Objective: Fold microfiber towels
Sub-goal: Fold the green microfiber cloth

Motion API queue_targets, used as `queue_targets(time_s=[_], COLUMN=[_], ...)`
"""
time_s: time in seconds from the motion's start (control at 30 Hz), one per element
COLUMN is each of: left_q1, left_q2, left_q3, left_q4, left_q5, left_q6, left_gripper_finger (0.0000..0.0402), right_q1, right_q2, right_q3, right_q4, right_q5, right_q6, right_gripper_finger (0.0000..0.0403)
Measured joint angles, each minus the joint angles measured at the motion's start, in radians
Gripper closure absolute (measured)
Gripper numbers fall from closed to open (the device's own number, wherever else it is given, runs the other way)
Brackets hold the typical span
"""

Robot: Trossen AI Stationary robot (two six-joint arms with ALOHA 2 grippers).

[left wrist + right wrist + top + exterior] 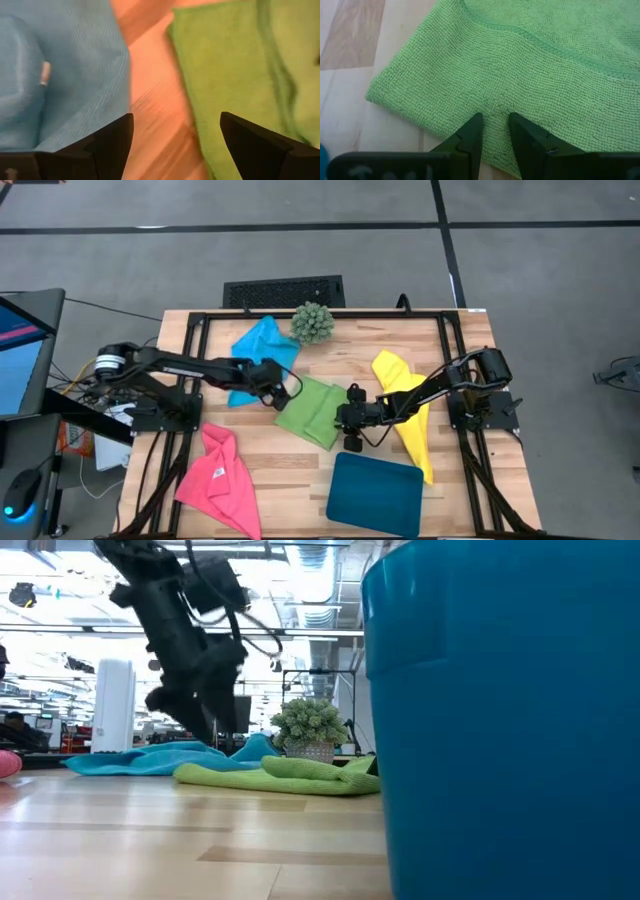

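Observation:
The lime green towel lies folded flat at the table's middle. My right gripper is shut on it at its right side and also shows in the right wrist view. My left gripper is open and hovers over bare wood between the green towel and the sky blue towel, touching nothing. Its fingers also show in the left wrist view. The blue towel lies spread at the far left. The yellow towel lies under my right arm. The hot pink towel lies crumpled at the near left. My right gripper pinches a small pucker of the green towel's top surface between its two fingertips, close to the towel's edge and not far from a corner. The fingers come slanting down from the table's right. The towel lies flat on the table.
A dark teal tray stands at the near edge, right of middle, and fills the right half of the low view. A spiky green ball plant stands at the far edge. Bare wood shows between the pink towel and the tray.

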Motion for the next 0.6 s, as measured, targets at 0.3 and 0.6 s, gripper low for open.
queue_targets(time_s=[0.3,0.6], left_q1=[-0.043,-0.095], left_q2=[0.197,0.233], left_q3=[0.004,0.002], left_q4=[0.168,0.282], left_q5=[0.084,0.056], left_q6=[-0.041,-0.124], left_gripper_finger=[0.0111,0.0121], right_q1=[-0.001,-0.001], right_q2=[0.0,-0.001], right_q3=[0.001,0.001], right_q4=[0.0,0.007], right_q5=[0.003,0.004], right_q6=[0.0,-0.008], right_gripper_finger=[0.0281,0.0281])
